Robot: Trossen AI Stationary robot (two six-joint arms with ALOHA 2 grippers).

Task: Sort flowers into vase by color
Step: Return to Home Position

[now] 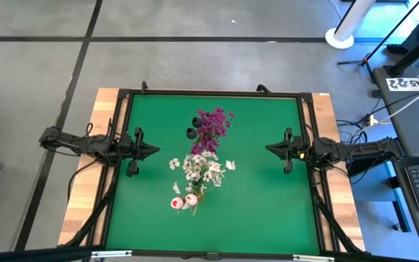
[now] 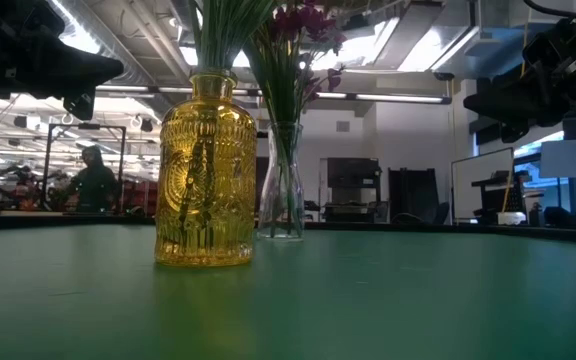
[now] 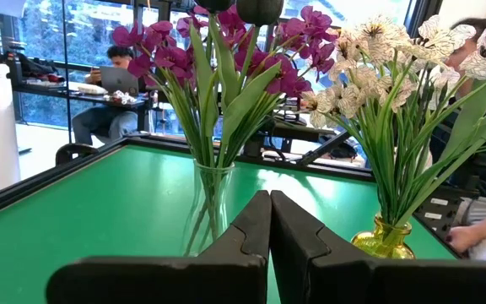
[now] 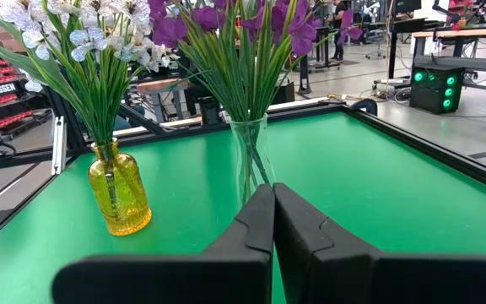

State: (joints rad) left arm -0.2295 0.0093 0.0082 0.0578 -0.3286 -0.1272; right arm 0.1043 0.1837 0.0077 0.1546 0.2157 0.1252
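The magenta-purple flowers (image 1: 212, 125) stand with their stems in a clear glass vase (image 3: 209, 203), toward the table's far side. The white sprays and pale pink buds (image 1: 198, 175) stand in a yellow glass vase (image 2: 206, 170), nearer the near edge. Both vases rest upright on the green table top. My left gripper (image 1: 153, 151) waits shut at the table's left, pointing toward the vases. My right gripper (image 1: 269, 149) waits shut at the table's right, also facing them. Neither touches anything.
The green table (image 1: 268, 211) has a raised black frame (image 1: 209, 93) all around, with wooden margins outside it. Open green surface lies left, right and near of the two vases. A person (image 3: 112, 84) sits at a desk beyond the table, and another (image 3: 479, 228) sits close to its edge.
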